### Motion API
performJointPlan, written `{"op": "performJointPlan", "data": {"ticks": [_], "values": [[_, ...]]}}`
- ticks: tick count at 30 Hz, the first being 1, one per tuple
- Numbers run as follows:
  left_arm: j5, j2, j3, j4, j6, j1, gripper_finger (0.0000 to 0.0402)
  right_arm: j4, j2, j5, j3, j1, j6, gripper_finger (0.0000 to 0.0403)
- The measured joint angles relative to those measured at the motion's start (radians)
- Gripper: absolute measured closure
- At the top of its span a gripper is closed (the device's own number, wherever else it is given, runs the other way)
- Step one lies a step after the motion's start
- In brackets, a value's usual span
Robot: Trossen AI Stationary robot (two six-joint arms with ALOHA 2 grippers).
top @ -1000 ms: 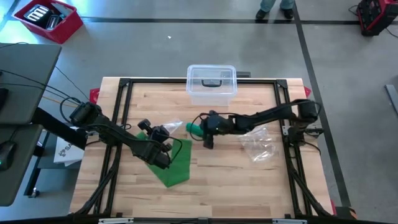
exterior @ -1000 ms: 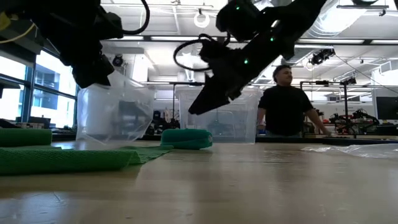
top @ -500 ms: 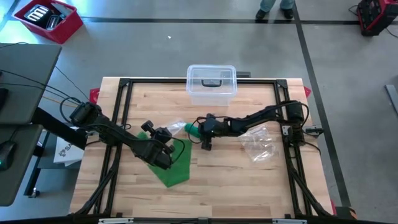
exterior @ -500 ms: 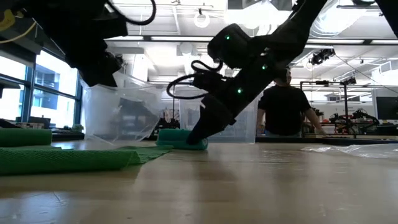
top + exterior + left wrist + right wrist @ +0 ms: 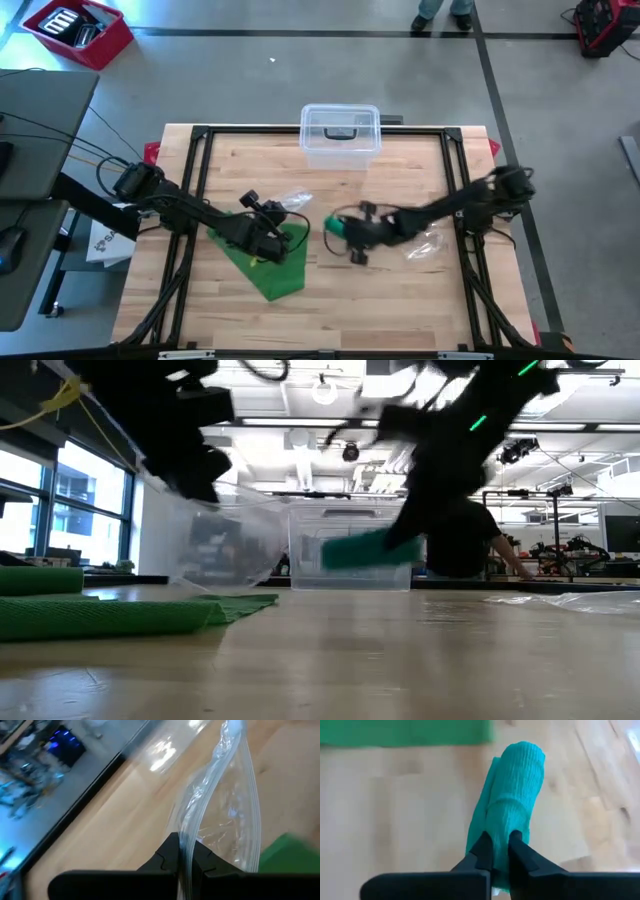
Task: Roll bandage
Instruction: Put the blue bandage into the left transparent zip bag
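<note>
My right gripper (image 5: 500,851) is shut on a teal rolled bandage (image 5: 514,790), which hangs above the table near its middle (image 5: 334,227); the low view shows the roll (image 5: 365,548) in the air. My left gripper (image 5: 181,856) is shut on a clear zip bag (image 5: 225,795), left of the roll, over a flat green bandage strip (image 5: 272,262) that lies spread on the table. The bag (image 5: 215,545) hangs down to the tabletop. My left gripper pinches the clear bag's ribbed zip edge (image 5: 187,840) between its two fingers. The bag runs away from the fingertips, and its body hangs below toward the table. My right gripper pinches one end of the teal roll (image 5: 506,827) between its two fingers, slanting down from the table's right side. The roll runs on beyond the fingertips, in line with them. It is lifted clear of the table, slightly tilted in the low view.
A clear plastic box (image 5: 340,133) stands at the table's far edge. A second crumpled clear bag (image 5: 425,240) lies on the right. Another green roll (image 5: 40,580) lies at the low view's left. A black frame rail (image 5: 320,130) runs around the table.
My right gripper came down on the teal roll, shut on it, lifted it clear of the table and carried it toward the near and right edges. My left gripper shifted a little toward the right and turned, swinging the bag with it.
</note>
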Motion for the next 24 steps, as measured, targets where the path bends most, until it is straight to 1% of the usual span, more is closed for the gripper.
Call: {"op": "performJointPlan", "data": {"ticks": [3, 7, 10, 14, 18, 21, 24], "values": [[0.04, 0.0, 0.0, 0.203, 0.156, 0.012, 0.0401, 0.022, -0.1, 0.028, -0.009, 0.103, 0.07, 0.0394], [0.123, 0.0, 0.0, 0.453, 0.35, 0.031, 0.0401, 0.137, -0.168, 0.155, -0.008, 0.199, 0.079, 0.039], [0.166, 0.0, 0.0, 0.573, 0.441, 0.048, 0.0401, 0.209, -0.179, 0.245, -0.007, 0.222, 0.054, 0.0391], [0.234, 0.0, 0.0, 0.644, 0.502, 0.072, 0.0401, 0.223, -0.158, 0.351, -0.007, 0.201, 0.06, 0.0392], [0.263, 0.0, 0.0, 0.677, 0.538, 0.083, 0.0401, 0.22, -0.126, 0.355, -0.007, 0.153, 0.091, 0.0392], [0.256, 0.001, 0.0, 0.713, 0.584, 0.083, 0.0401, 0.201, -0.111, 0.295, -0.007, 0.118, 0.12, 0.0392], [0.254, 0.002, -0.002, 0.753, 0.625, 0.084, 0.0401, 0.124, -0.103, 0.221, -0.007, 0.087, 0.202, 0.0392]]}}
